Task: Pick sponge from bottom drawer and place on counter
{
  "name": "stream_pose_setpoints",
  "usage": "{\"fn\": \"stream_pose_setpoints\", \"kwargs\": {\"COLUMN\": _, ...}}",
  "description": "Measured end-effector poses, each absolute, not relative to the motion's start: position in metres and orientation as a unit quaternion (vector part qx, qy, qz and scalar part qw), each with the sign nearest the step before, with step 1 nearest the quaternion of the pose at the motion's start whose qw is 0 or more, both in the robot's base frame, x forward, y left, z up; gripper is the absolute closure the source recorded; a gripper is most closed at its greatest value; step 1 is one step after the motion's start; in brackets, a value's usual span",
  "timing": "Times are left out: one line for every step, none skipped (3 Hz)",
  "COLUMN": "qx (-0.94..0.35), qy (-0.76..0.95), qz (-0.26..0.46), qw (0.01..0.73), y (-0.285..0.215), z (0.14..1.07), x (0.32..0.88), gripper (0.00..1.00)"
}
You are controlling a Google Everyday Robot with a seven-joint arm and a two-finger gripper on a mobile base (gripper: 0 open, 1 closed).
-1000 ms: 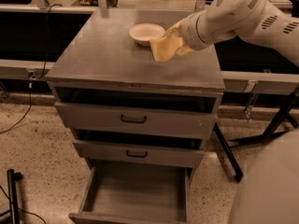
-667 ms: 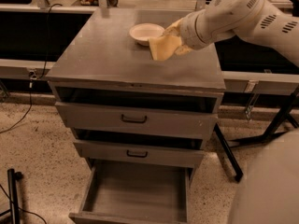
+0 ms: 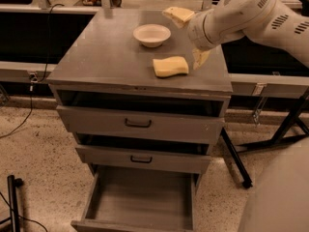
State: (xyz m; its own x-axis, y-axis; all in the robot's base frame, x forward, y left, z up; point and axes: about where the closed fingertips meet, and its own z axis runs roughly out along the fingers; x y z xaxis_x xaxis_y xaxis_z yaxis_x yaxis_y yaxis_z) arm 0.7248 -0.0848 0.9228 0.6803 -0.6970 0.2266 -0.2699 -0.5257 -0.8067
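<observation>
The pale yellow sponge point(image 3: 170, 66) lies flat on the counter point(image 3: 101, 52), right of centre and just in front of the white bowl. My gripper point(image 3: 189, 36) hovers just right of and above the sponge, open, with one yellowish finger point(image 3: 178, 15) up near the bowl and the other finger point(image 3: 200, 58) low beside the sponge. Nothing is between them. The bottom drawer point(image 3: 140, 199) is pulled out below, its grey floor bare.
A white bowl point(image 3: 151, 35) stands on the counter behind the sponge. The two upper drawers with black handles point(image 3: 138, 124) are slightly ajar. A black stand leg point(image 3: 236, 158) runs along the cabinet's right side. A cable point(image 3: 29, 100) hangs at left.
The sponge was held in the gripper above the counter near the bowl; now it lies on the counter and the fingers have opened and drawn apart from it.
</observation>
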Motion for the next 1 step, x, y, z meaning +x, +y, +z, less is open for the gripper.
{"fn": "stream_pose_setpoints", "kwargs": {"qx": -0.829, "qy": 0.291, "qz": -0.274, "qw": 0.390, "y": -0.0848, "z": 0.9228, "x": 0.7248, "gripper": 0.00}}
